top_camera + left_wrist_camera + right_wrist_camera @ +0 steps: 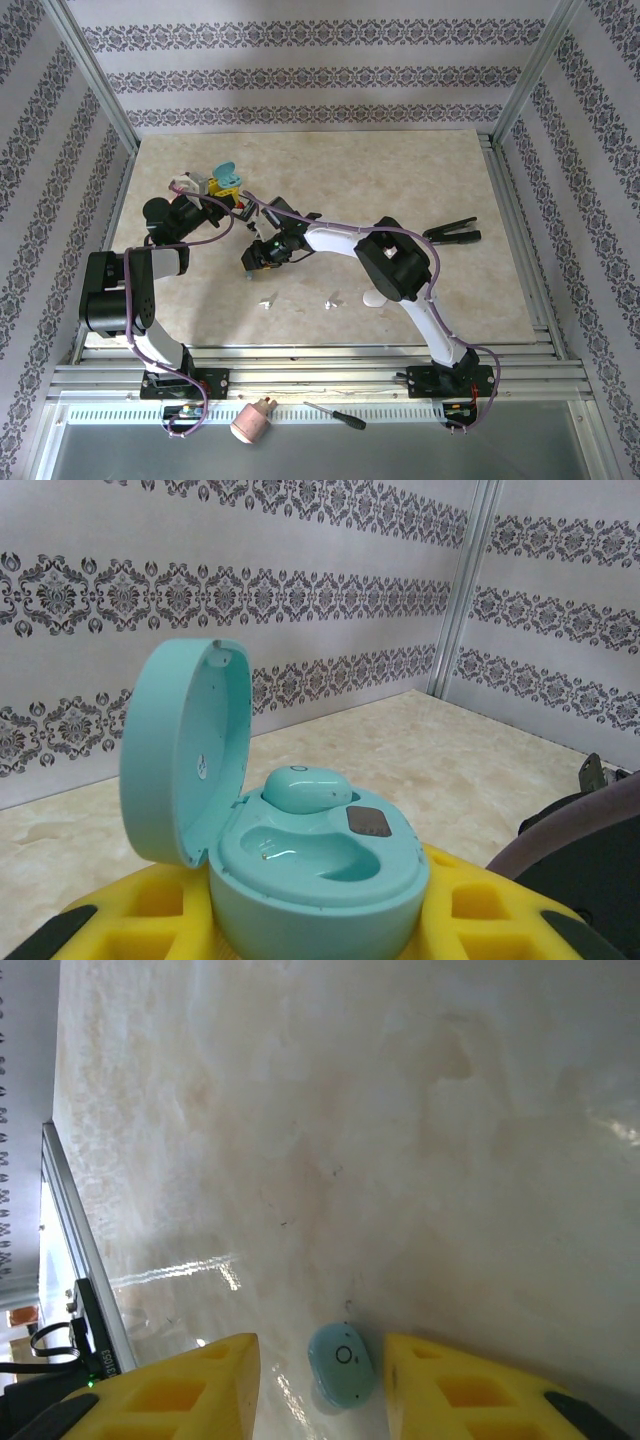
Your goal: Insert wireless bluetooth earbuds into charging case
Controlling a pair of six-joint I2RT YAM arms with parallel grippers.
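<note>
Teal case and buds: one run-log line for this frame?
left gripper: shut on teal case, lid open | seated earbud: in one slot, other slot empty | right gripper: open, straddling loose earbud on table

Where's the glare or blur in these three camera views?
Right wrist: glare streaks across the table, but the earbud is readable. Left wrist: the charging case is sharp and the wallpaper behind it softer. Top external: the table is evenly lit, with only faint shadows.
</note>
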